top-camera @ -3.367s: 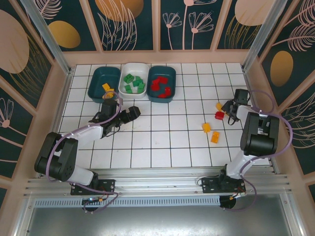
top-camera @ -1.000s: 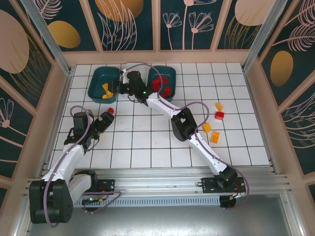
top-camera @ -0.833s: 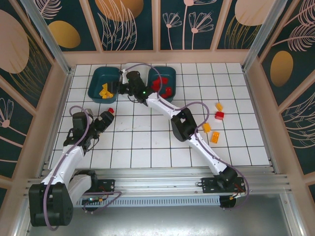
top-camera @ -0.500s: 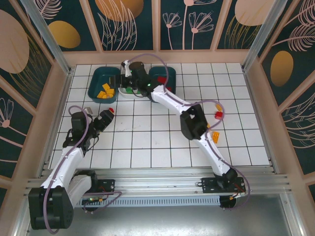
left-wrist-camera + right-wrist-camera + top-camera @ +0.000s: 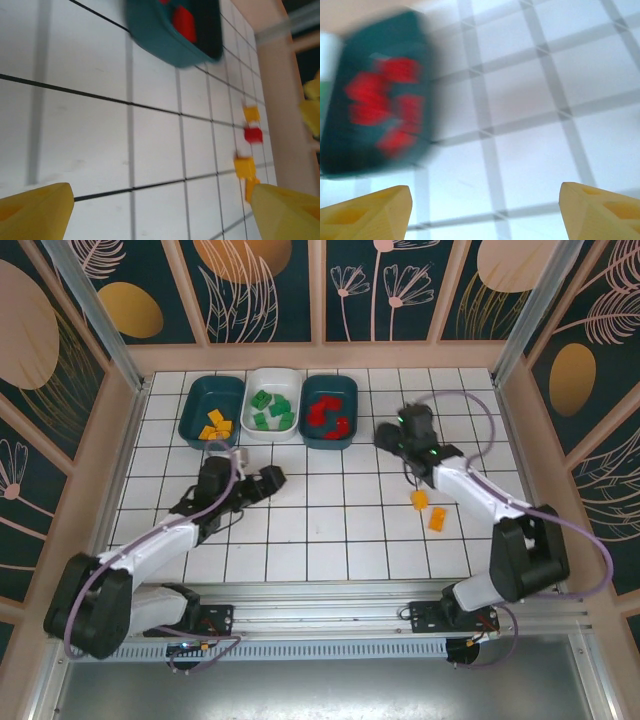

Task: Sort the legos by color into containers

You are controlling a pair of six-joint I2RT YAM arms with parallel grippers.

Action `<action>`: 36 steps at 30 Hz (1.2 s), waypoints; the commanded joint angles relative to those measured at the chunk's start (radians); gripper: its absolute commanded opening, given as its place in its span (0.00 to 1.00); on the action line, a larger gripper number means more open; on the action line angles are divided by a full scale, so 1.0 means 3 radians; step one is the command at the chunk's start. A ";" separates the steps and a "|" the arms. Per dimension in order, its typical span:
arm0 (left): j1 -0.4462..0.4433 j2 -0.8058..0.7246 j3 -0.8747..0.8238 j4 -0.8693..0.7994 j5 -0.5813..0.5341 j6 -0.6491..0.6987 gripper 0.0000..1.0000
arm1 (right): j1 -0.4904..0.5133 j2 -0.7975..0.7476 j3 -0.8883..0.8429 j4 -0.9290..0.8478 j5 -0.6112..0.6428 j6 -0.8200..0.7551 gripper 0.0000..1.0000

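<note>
Left gripper (image 5: pixel 160 212) and right gripper (image 5: pixel 485 207) stand spread wide over glossy white tiles (image 5: pixel 320 530); at twelve o'clock, a dark teal rounded-rectangular plastic tub (image 5: pixel 330 443) holds blocky red bricks (image 5: pixel 322 412).

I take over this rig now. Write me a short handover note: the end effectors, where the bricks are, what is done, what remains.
Left end effector: open, empty, over the floor.
Right end effector: open, empty, just right of the red tub.
Done: yellow bricks in the left teal tub, green bricks in the white tub, red bricks in the red tub.
Left to do: three loose yellow bricks and one loose red brick on the floor at right.
</note>
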State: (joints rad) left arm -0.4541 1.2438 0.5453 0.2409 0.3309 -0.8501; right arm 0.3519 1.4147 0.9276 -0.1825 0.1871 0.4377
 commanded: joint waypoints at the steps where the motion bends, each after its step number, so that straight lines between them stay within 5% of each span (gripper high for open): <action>1: -0.0263 0.0260 0.0239 0.0423 0.0023 0.0089 0.91 | -0.0119 -0.0297 -0.0325 -0.0370 0.0202 0.0177 0.79; 5: -0.0365 0.0493 0.0448 0.0440 0.0184 0.0127 0.94 | -0.0161 -0.0242 -0.0563 -0.0463 0.0124 0.0228 0.80; 16: -0.0365 0.0477 0.0738 -0.0110 -0.0229 0.0473 0.98 | 0.0018 0.0354 -0.0594 -0.0429 0.0196 0.0198 0.74; 19: -0.0357 0.0507 0.0739 -0.0168 -0.0312 0.0453 0.97 | 0.0097 0.0426 -0.0551 -0.0435 0.0295 0.0187 0.66; 22: -0.0311 0.0510 0.0744 -0.0246 -0.0426 0.0434 0.97 | 0.0148 0.0454 -0.0536 -0.0395 0.0352 0.0173 0.45; 26: -0.0012 0.0425 0.0638 -0.0262 -0.0460 0.0259 0.97 | 0.0232 0.0435 -0.0461 -0.0345 0.0351 0.0139 0.27; 31: 0.0519 0.0180 0.0465 -0.0330 -0.0482 -0.0025 0.97 | 0.0625 0.0453 -0.0089 -0.0100 0.0160 0.0145 0.23; 36: 0.1119 -0.0072 0.0383 -0.0512 -0.0786 -0.0272 0.98 | 0.1104 0.1002 0.0709 0.0309 -0.0207 0.0060 0.22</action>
State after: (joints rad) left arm -0.1898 1.2621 0.6792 0.1223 0.1596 -0.8642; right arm 0.6296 1.6375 1.0225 -0.2104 0.1928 0.4751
